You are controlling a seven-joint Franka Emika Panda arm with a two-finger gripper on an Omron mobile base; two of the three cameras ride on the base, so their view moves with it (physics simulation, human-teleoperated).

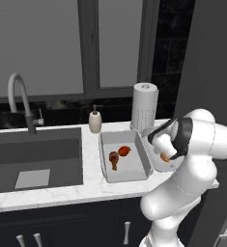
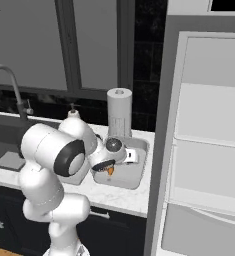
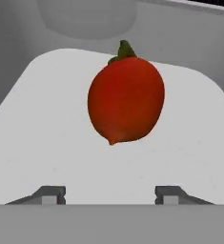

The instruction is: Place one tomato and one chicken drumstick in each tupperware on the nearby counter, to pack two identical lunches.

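Note:
On the counter (image 1: 92, 187), the left tupperware (image 1: 133, 167) holds a brown chicken drumstick (image 1: 114, 159) and a red tomato (image 1: 124, 151). My gripper (image 1: 164, 153) hangs over the right tupperware (image 2: 133, 178), which my arm largely hides in the left base view. In the hand view a second tomato (image 3: 126, 101), red with a green stem, sits just beyond my open gripper (image 3: 110, 195), above the tub's pale floor (image 3: 46, 119). Neither fingertip (image 3: 51, 194) touches it. From the right base view a second drumstick (image 2: 110, 171) shows as an orange spot under the gripper (image 2: 109, 166).
A paper-towel roll (image 1: 144, 106) stands behind the tubs and a soap dispenser (image 1: 95, 120) to their left. The dark sink (image 1: 33, 159) with its faucet (image 1: 18, 96) lies further left. The open fridge (image 2: 204, 150) rises close on the right.

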